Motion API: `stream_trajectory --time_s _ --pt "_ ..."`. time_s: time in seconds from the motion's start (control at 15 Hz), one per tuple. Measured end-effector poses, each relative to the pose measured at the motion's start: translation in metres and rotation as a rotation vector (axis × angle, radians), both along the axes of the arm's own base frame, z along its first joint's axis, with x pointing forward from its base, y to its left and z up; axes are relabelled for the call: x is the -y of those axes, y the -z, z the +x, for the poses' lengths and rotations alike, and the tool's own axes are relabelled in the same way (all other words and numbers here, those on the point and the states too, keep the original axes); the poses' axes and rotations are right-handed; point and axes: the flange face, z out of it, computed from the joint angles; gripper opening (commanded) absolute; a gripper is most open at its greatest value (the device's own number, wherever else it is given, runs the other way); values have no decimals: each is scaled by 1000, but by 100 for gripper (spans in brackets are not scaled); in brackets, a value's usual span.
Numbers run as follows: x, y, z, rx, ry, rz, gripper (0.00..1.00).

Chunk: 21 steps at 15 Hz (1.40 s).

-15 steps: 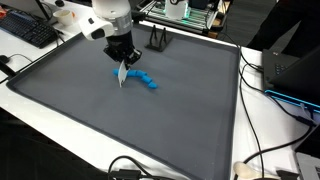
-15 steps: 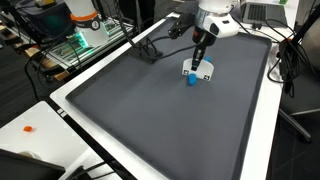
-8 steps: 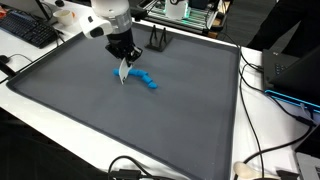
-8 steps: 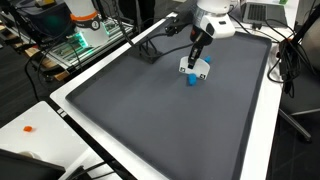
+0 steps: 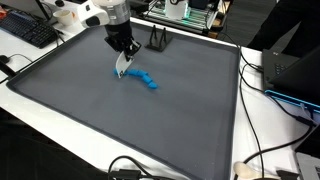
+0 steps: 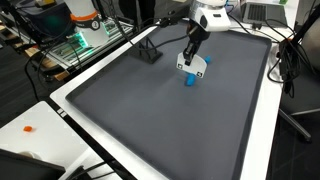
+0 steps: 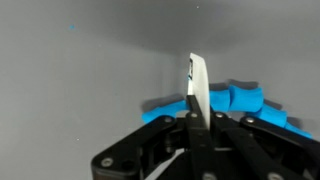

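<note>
Gripper clamped on a white card beside a blue piece.

In an exterior view the gripper (image 5: 126, 54) pinches the white card (image 5: 121, 69); the blue piece (image 5: 146, 81) lies at its 4 o'clock on the grey mat (image 5: 90, 120). In an exterior view the white card (image 6: 196, 66) hangs with the blue piece (image 6: 189, 81) at 6 o'clock. In the wrist view the white card (image 7: 197, 88) stands edge-on, with the blue piece (image 7: 243, 100) at 3 o'clock.

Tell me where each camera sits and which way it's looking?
Exterior view: above a table edge, looking down across the grey mat; arm and fingers show.
Exterior view: raised near a mat corner, looking along it; arm shows.
Wrist view: on the wrist, looking past the fingers at the mat.
All share the white card and blue piece.
</note>
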Motion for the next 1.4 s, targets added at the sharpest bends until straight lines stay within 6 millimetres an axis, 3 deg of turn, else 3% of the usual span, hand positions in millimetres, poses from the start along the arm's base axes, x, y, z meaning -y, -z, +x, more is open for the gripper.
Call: stream_trajectory --time_s 0.73,1.07,1.4 --pt "6 -71 -54 65 438 76 1" --pt "4 -80 -90 52 694 84 1" --pt "-2 -76 -127 16 889 75 1"
